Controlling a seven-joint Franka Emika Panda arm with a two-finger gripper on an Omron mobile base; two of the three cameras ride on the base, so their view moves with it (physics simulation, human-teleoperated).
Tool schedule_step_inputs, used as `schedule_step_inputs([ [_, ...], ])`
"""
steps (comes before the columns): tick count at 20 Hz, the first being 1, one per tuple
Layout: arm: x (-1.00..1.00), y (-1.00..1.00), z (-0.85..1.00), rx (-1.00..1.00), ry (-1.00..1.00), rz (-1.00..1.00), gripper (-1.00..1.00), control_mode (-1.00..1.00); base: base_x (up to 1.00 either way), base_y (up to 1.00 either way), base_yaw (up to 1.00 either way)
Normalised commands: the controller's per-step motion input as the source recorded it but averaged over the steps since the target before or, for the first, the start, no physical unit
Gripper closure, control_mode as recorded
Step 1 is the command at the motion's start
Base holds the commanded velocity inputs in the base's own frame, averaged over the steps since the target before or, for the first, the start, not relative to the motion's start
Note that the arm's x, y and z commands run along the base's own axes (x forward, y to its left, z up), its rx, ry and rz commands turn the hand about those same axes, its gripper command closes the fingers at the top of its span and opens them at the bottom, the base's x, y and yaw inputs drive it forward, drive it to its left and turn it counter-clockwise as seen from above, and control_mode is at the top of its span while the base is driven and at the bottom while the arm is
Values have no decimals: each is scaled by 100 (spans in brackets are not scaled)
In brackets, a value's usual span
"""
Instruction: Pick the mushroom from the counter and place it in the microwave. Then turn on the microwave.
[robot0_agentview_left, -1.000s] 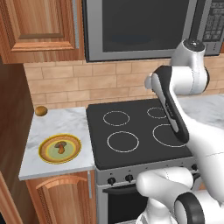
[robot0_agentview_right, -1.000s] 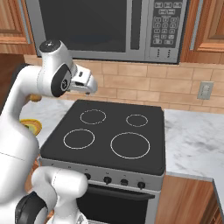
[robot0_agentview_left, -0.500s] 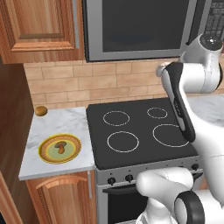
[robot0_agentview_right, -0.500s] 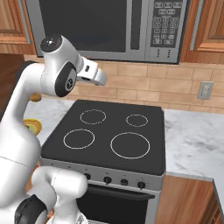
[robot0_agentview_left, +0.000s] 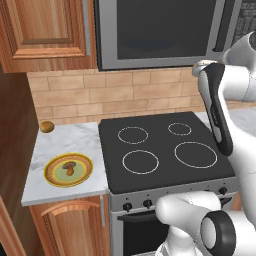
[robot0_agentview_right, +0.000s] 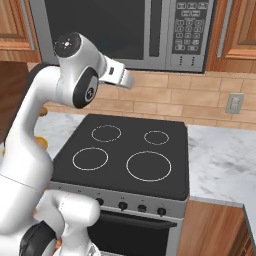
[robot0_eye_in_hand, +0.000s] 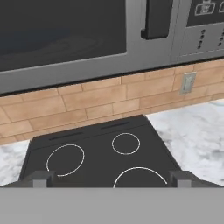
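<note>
The mushroom (robot0_agentview_left: 70, 169) lies on a yellow plate (robot0_agentview_left: 48, 171) on the counter (robot0_agentview_left: 70, 142), at the left of the left base view. The microwave (robot0_agentview_left: 160, 30) hangs above the stove with its dark glass door (robot0_eye_in_hand: 61, 30) closed; its black handle (robot0_eye_in_hand: 157, 17) and keypad (robot0_eye_in_hand: 205, 22) are at the right. My gripper (robot0_eye_in_hand: 110, 180) is open and holds nothing, its fingertips (robot0_eye_in_hand: 39, 179) wide apart. It is raised high over the stove, just below the microwave's lower edge and far from the mushroom. The white hand (robot0_agentview_right: 116, 75) points toward the brick wall.
A black stovetop (robot0_agentview_left: 160, 150) with white rings lies under the arm. A golden-brown ball (robot0_agentview_left: 47, 127) sits at the counter's back left corner. More marble counter (robot0_agentview_right: 220, 160) runs right of the stove, with a wall outlet (robot0_agentview_right: 233, 103) above it. Wooden cabinets (robot0_agentview_left: 45, 30) flank the microwave.
The arm has swung the hand up and to the right, closer to the microwave's underside. The jaws stayed open. Mushroom, plate and ball have not moved.
</note>
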Motion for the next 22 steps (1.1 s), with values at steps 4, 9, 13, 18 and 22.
schedule_step_inputs([
  [4,0,-36,25,0,-6,0,-100,-100,0,0,0],
  [9,4,-33,18,0,-8,0,-100,-100,0,0,0],
  [13,9,-33,20,0,-11,0,-100,-100,0,0,0],
  [18,21,-31,26,0,-9,0,-100,-100,0,0,0],
  [22,31,-26,28,0,-6,0,-100,-100,0,0,0],
])
